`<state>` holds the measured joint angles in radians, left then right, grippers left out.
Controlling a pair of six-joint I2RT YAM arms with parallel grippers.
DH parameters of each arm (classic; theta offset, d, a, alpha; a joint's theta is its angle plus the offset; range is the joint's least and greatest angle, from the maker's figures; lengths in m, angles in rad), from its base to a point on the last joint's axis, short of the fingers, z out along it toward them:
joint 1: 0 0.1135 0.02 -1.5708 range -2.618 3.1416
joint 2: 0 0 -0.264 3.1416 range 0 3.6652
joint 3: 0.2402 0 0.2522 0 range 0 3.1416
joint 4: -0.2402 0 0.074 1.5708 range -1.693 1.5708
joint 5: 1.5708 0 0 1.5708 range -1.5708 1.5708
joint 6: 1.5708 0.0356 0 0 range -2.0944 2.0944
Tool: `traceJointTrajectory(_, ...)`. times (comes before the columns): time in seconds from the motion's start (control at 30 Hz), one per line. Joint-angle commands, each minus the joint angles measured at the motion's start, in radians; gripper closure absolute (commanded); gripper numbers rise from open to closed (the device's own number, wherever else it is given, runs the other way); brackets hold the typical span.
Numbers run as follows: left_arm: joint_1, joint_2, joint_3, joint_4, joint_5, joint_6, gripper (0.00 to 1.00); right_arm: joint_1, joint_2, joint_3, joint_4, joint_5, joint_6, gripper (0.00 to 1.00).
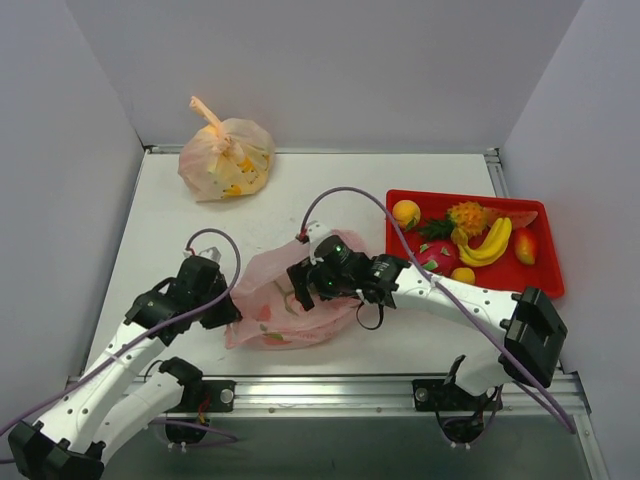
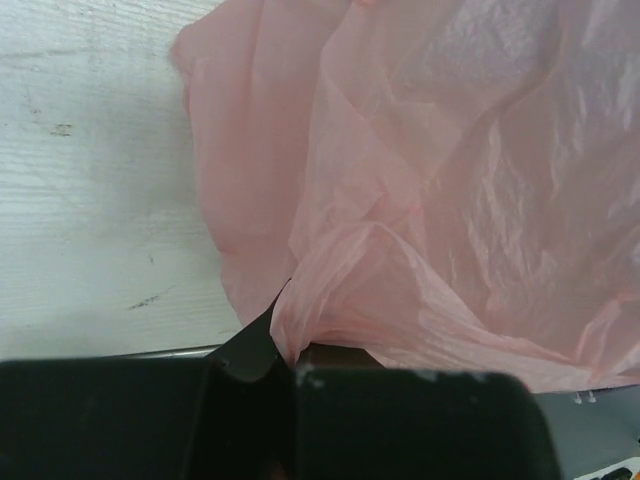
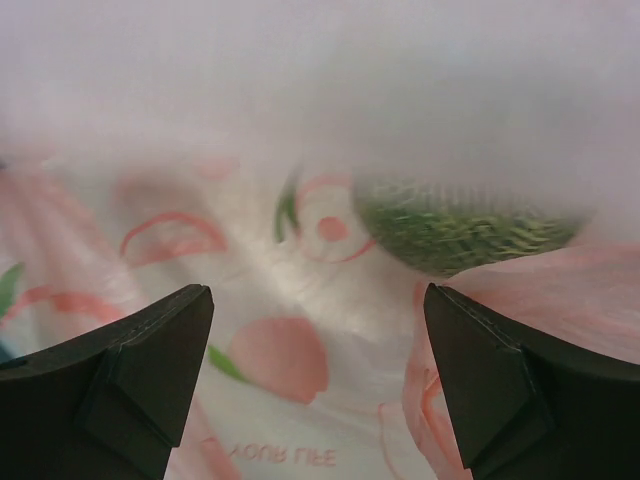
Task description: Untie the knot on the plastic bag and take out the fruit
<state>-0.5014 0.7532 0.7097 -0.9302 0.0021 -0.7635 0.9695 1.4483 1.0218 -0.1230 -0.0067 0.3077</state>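
Note:
The pink plastic bag [image 1: 270, 322] lies slack and flattened at the table's near middle. No tied knot shows on it. My left gripper [image 1: 228, 312] is shut on a fold of the bag's left edge, seen close in the left wrist view [image 2: 290, 358] with pink plastic [image 2: 450, 200] bunched between the jaws. My right gripper [image 1: 300, 285] is open at the bag's upper side. In the right wrist view its gripper [image 3: 318, 292] faces the printed plastic [image 3: 290, 370], and a printed green fruit shows blurred just beyond the fingertips. Pineapple [image 1: 466, 215], banana bunch [image 1: 488, 243] and dragon fruit [image 1: 438, 257] lie in the tray.
A red tray [image 1: 545, 275] at the right also holds two oranges [image 1: 406, 213], a watermelon slice [image 1: 517, 218] and a red fruit [image 1: 524, 245]. A tied pale orange bag [image 1: 225, 160] sits at the back left. White walls enclose the table.

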Motion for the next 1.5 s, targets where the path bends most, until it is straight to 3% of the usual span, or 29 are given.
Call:
traceJointTrajectory(0.0, -0.037, 0.027, 0.014, 0.051, 0.006, -0.056, 1.00, 0.096, -0.009, 0.072, -0.111, 0.034, -0.091, 0.10)
traceJointTrajectory(0.1, -0.089, 0.073, 0.033, 0.074, -0.057, -0.086, 1.00, 0.158, -0.063, 0.055, -0.176, 0.014, -0.127, 0.12)
traceJointTrajectory(0.2, -0.175, 0.121, 0.048, 0.087, -0.120, -0.125, 1.00, 0.179, -0.097, 0.029, -0.245, -0.111, -0.145, 0.17)
traceJointTrajectory(0.43, -0.241, 0.166, 0.016, 0.131, -0.151, -0.177, 1.00, 0.189, 0.010, 0.009, -0.375, -0.148, -0.154, 0.27)
traceJointTrajectory(0.6, -0.243, 0.161, 0.025, 0.126, -0.168, -0.169, 1.00, 0.206, -0.018, 0.067, -0.379, -0.010, -0.156, 0.27)
traceJointTrajectory(0.7, -0.241, 0.160, 0.025, 0.125, -0.168, -0.171, 1.00, 0.213, -0.084, 0.090, -0.380, 0.141, -0.162, 0.23)
traceJointTrajectory(1.0, -0.241, 0.152, 0.031, 0.099, -0.186, -0.169, 1.00, 0.233, -0.270, 0.170, -0.429, 0.393, -0.162, 0.12)
traceJointTrajectory(1.2, -0.241, 0.153, 0.036, 0.084, -0.191, -0.168, 1.00, 0.233, -0.241, 0.216, -0.408, 0.180, -0.148, 0.18)
traceJointTrajectory(1.33, -0.241, 0.146, 0.036, 0.070, -0.200, -0.174, 1.00, 0.233, -0.102, 0.160, -0.261, 0.074, -0.069, 0.35)
traceJointTrajectory(1.47, -0.239, 0.152, 0.043, 0.053, -0.208, -0.169, 1.00, 0.230, 0.026, 0.107, -0.069, 0.063, 0.020, 0.36)
